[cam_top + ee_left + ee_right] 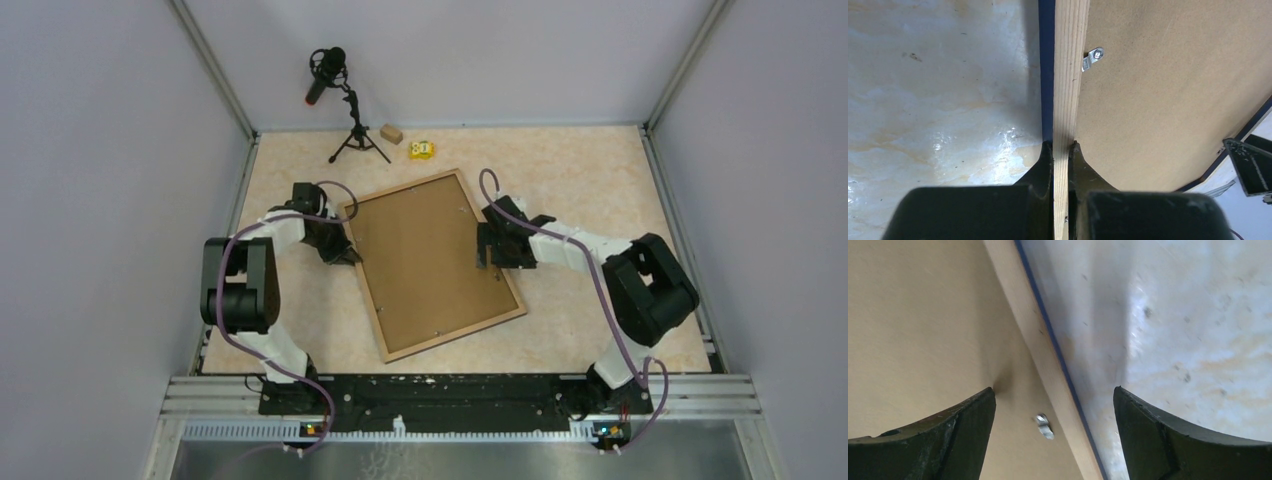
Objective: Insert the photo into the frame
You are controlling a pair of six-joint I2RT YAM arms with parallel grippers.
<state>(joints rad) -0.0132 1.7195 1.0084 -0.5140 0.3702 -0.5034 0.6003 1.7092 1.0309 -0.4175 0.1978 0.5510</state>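
The frame lies face down in the middle of the table, light-wood rim up, with a brown backing board inside it. The photo is hidden. My left gripper is shut on the frame's left rim; in the left wrist view the fingers pinch the wooden rim, with a metal clip beside it. My right gripper is open over the frame's right rim. In the right wrist view its fingers straddle the rim and a metal clip.
A microphone on a small tripod stands at the back left. A small wooden block and a yellow object lie behind the frame. Metal rails and grey walls enclose the table.
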